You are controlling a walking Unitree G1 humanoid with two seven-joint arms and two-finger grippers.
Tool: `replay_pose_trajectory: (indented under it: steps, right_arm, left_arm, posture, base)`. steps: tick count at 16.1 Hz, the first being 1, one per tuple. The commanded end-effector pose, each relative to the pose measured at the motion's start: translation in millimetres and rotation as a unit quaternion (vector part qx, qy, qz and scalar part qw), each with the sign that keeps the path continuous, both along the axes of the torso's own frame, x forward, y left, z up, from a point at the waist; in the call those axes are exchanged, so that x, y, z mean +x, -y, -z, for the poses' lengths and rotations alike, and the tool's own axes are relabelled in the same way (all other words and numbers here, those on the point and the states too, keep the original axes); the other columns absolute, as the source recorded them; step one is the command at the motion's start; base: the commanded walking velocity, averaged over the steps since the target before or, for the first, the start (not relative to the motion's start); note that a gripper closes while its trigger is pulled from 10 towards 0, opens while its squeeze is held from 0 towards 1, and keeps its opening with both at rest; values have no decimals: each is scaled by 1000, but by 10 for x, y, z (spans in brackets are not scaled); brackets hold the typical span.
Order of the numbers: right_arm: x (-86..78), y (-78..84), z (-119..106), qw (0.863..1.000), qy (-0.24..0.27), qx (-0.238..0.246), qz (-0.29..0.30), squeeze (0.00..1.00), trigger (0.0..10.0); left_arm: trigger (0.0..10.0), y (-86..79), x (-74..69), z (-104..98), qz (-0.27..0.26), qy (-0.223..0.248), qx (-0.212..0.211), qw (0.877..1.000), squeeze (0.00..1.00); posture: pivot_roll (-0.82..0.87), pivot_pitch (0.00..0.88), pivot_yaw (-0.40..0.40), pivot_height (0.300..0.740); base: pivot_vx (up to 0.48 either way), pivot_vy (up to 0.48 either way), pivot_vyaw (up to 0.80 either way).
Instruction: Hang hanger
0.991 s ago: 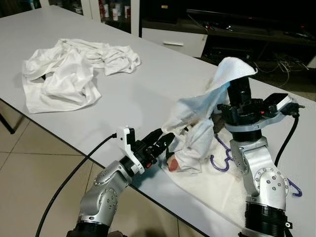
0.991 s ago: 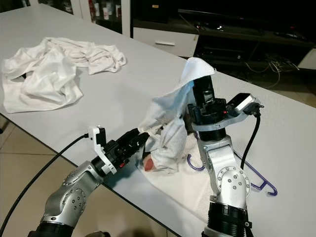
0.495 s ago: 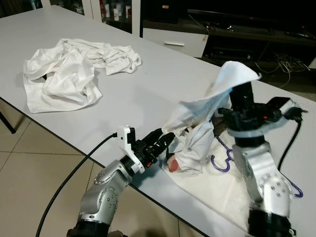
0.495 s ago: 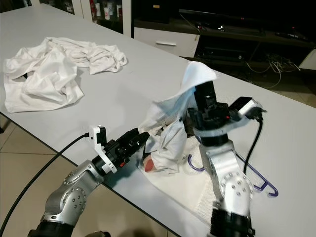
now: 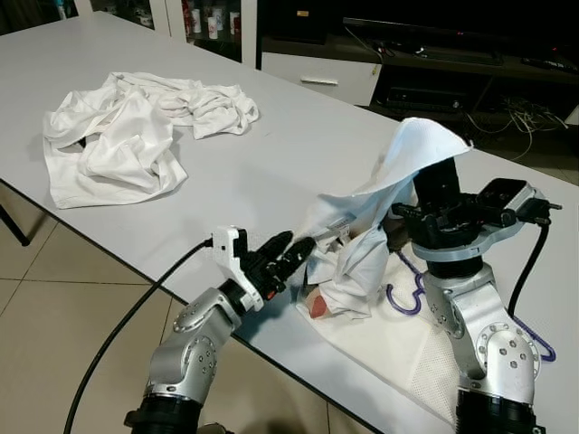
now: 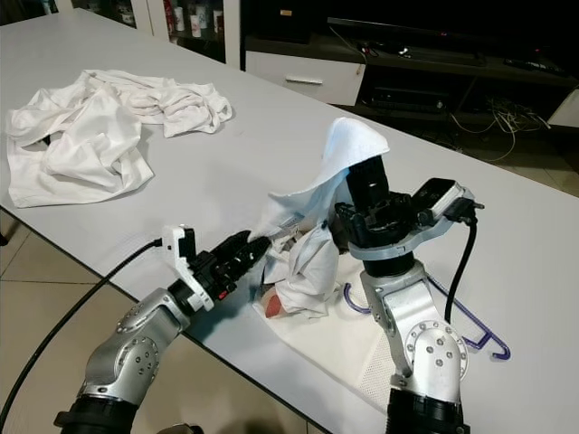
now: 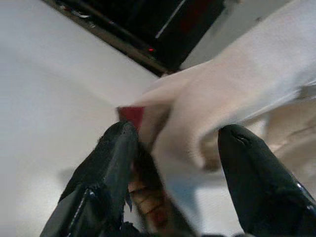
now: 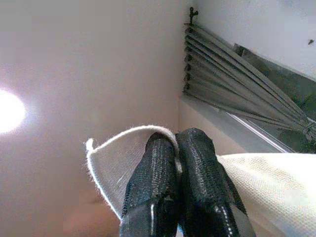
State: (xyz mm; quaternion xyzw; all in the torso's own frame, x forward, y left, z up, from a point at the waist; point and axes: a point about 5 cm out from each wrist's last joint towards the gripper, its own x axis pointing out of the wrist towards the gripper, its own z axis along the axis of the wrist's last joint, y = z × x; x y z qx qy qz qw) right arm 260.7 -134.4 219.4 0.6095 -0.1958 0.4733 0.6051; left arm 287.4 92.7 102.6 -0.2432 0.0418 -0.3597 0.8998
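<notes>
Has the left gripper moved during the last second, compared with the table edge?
Yes. The left gripper has risen slightly above the table edge and drawn back slightly from the white cloth, fingers open around a fold.

No text, label, brand, number or sign that I can read anywhere, nothing legible on my silver arms, on the white cloths, on the grey table, or on the small bottles at the upper left, too blurred
</notes>
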Motion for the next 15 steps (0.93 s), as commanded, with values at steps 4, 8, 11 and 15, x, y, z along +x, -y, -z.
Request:
replay_pose_trajectory:
  steps: [4, 8, 11, 15]
  right_arm:
    - [-69, -3, -68, 1000, 17, 8, -15, 0, 0]
    - [-106, -50, -81, 999, 19, 8, -34, 0, 0]
    - [-113, -55, -86, 999, 18, 5, -33, 0, 0]
    - [-96, -49, -87, 1000, 9, -4, -23, 0, 0]
  left_arm:
    - [10000, 47, 25, 4, 0, -6, 2, 1000, 0]
    - [7098, 148, 14, -2, 26, 7, 8, 1000, 0]
    - [0, 179, -11, 15, 41, 14, 20, 999, 0]
    - [0, 175, -21, 0, 41, 25, 18, 999, 0]
  posture:
    - [52, 58, -65, 740]
    - [48, 59, -69, 740]
    - [45, 59, -69, 740]
    - [49, 60, -69, 740]
  base:
    - [0, 0, 0]
    - [0, 0, 0]
    - [0, 0, 0]
    - [0, 0, 0]
